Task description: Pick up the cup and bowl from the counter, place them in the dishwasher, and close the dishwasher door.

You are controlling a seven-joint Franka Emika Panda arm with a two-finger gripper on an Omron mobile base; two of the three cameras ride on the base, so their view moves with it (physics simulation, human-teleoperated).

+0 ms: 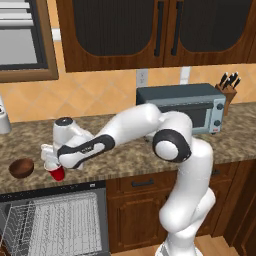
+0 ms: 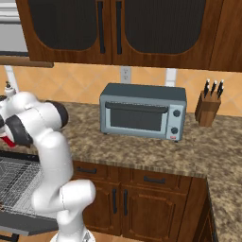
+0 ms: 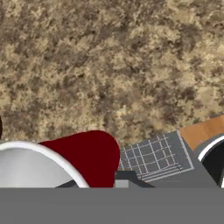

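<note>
Speckled granite table (image 1: 125,160) runs under dark wooden cabinets, carrying a grey toaster oven (image 1: 187,107) and a knife block (image 1: 227,90) toward your right. Your gripper (image 1: 51,162) sits low at the table's front edge, clamped on the cup (image 1: 57,173), red with a white rim; the hand view shows that rim and red wall close against the camera. The bowl (image 1: 21,168) rests on the table just left of the cup, apart from it. Below, the dishwasher (image 1: 55,220) stands open, white wire racks exposed.
</note>
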